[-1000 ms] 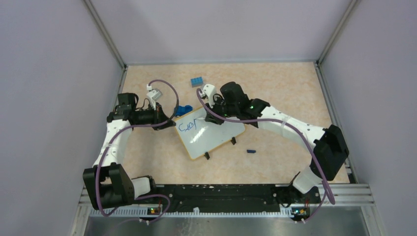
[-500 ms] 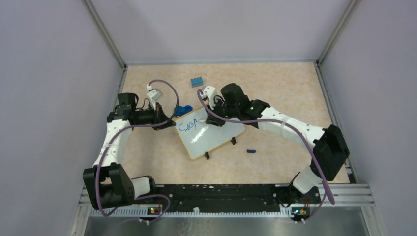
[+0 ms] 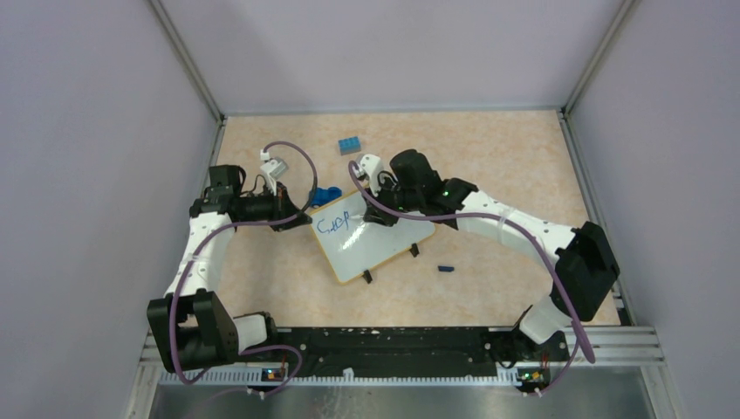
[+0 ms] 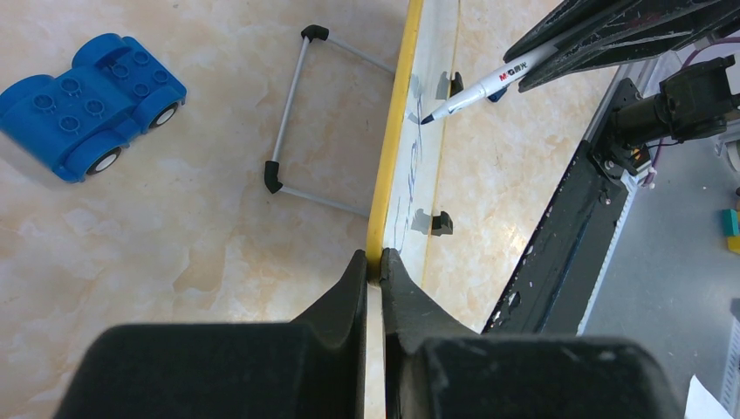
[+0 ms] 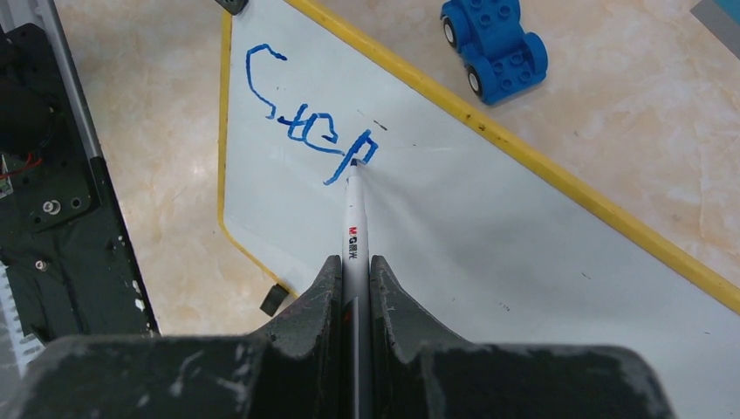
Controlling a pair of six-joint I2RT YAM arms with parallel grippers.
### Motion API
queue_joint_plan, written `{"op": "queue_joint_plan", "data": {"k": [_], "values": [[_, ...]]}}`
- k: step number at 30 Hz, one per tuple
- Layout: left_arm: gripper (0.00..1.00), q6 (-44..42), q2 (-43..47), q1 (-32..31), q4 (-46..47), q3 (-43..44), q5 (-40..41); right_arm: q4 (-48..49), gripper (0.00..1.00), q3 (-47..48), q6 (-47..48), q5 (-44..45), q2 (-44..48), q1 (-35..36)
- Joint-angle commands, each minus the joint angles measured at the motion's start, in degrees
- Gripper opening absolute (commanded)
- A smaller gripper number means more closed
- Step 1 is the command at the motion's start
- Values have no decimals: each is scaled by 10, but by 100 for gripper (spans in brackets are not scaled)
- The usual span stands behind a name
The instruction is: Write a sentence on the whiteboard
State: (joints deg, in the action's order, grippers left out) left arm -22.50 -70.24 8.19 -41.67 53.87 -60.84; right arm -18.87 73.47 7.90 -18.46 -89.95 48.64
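Observation:
The whiteboard [image 3: 384, 249] lies at an angle mid-table, white with a yellow rim [image 4: 393, 148]. My left gripper [image 4: 374, 262] is shut on that rim at the board's left corner [image 3: 307, 218]. My right gripper [image 5: 355, 262] is shut on a white marker [image 5: 354, 218] over the board [image 3: 377, 214]. The marker's tip touches the end of the sentence [image 5: 305, 131], a short blue scrawl near the board's upper left [image 3: 334, 225]. The left wrist view sees the board edge-on, with the marker [image 4: 489, 83] slanting down to it.
A blue toy car [image 3: 326, 195] sits just beyond the board's far edge, close to both grippers. A blue brick [image 3: 350, 144] lies farther back. A small dark cap [image 3: 446, 268] rests right of the board. The board's wire stand [image 4: 297, 113] lies on the table behind it.
My right gripper and the marker have shifted slightly toward the near side over the board. The left gripper and the board have stayed put.

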Motion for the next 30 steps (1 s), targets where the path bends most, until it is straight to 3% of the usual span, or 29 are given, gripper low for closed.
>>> {"op": "queue_joint_plan", "data": {"k": [1, 7, 30], "values": [[0, -12, 9, -7, -2, -9, -2, 11, 0, 14, 1, -8, 15, 5], [0, -12, 12, -7, -2, -9, -1, 0, 0, 12, -12, -42, 52, 5], [0, -27, 10, -7, -5, -6, 13, 0, 0, -4, 7, -32, 71, -41]]}}
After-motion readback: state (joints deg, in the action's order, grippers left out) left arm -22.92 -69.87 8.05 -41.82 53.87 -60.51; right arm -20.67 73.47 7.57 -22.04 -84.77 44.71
